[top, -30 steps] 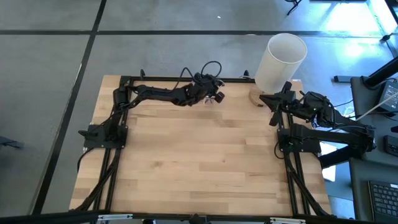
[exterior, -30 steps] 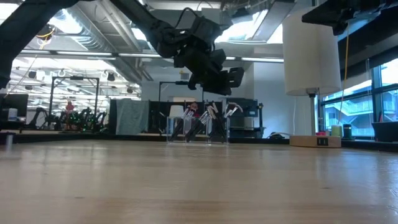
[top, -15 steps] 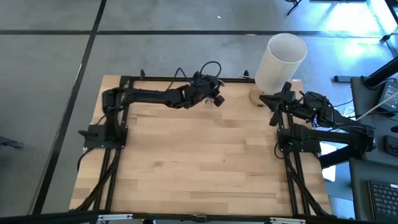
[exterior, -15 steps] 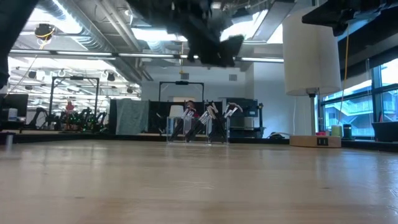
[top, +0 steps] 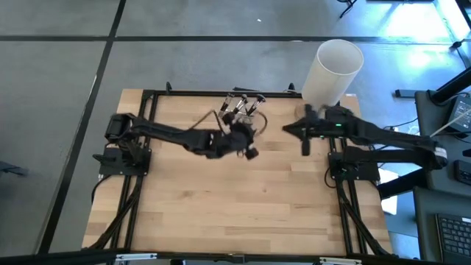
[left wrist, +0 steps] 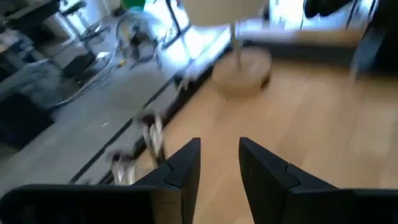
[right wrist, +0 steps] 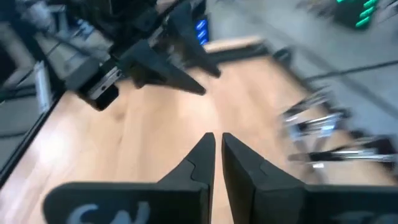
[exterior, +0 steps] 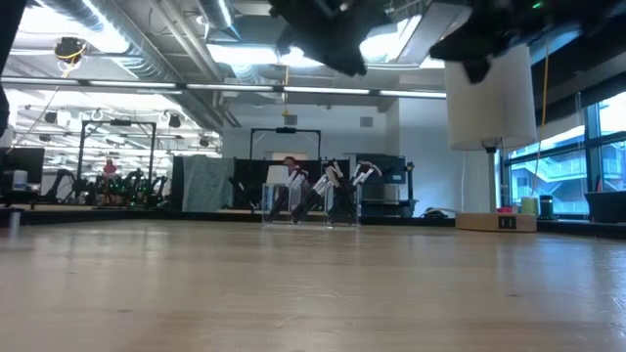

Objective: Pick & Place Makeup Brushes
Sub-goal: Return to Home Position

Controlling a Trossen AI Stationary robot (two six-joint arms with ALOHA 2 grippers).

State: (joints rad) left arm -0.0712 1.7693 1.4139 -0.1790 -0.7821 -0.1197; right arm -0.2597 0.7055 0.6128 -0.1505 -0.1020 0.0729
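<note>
The makeup brushes [top: 243,107] stand bristles up in a clear holder at the table's far edge. They also show in the low view [exterior: 315,196], the left wrist view [left wrist: 152,133] and the right wrist view [right wrist: 323,134]. My left gripper [top: 250,143] is open and empty. It hangs high over the table on the near side of the holder, and its fingers show in its wrist view [left wrist: 219,155]. My right gripper [top: 287,131] is shut and empty. It is to the right of the holder and points toward the table's left [right wrist: 218,146].
A tall white cylinder [top: 333,70] stands on a round wooden base [left wrist: 242,71] at the far right corner, close behind my right arm. Black frame rails run along the left, far and right edges. The wooden table [top: 235,199] stretches out toward the near edge.
My left gripper has risen and drawn back from above the brush holder toward the table's near edge. My right gripper has swung from beside the white cylinder toward the table's left. The brushes have stayed in their holder.
</note>
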